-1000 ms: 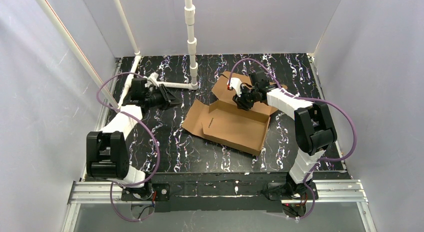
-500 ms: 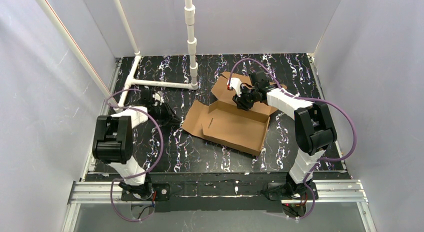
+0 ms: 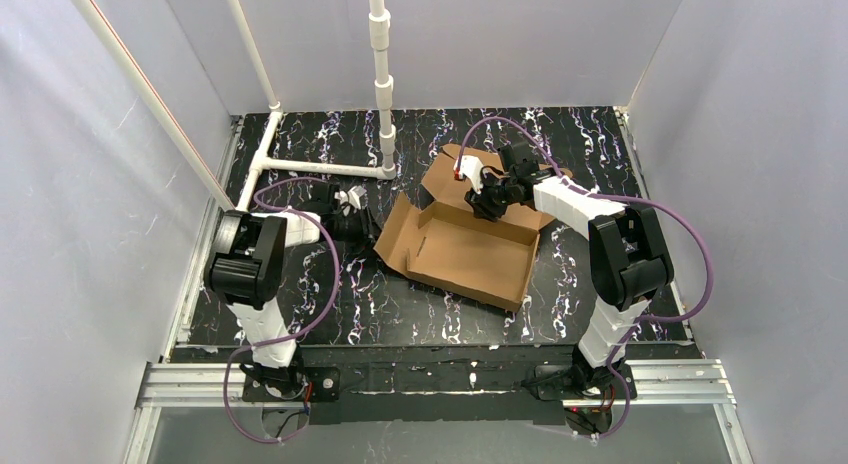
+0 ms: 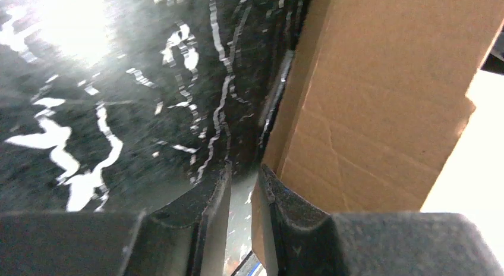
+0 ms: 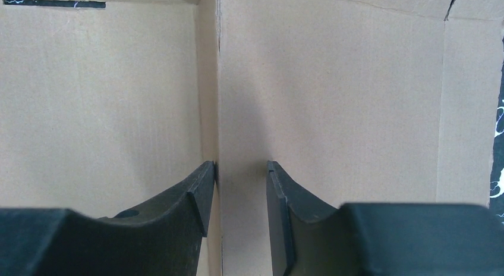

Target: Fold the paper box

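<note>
Right wrist shows me the right gripper (image 5: pixel 241 169) parted over an inner fold of the paper box (image 5: pixel 333 97); overhead hides that; left gripper (image 4: pixel 245 172) slightly parted beside a flap.

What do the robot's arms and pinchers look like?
The left arm and right arm are both built from white, tube-like links joined by chunky black joints. A thin purple cable loops along each one. The left gripper and right gripper each have two dark fingers that taper toward the tips.

The paper box (image 4: pixel 380 97) overruns most of the right wrist view and part of the left; the table (image 4: pixel 89 109) looks blurred.
</note>
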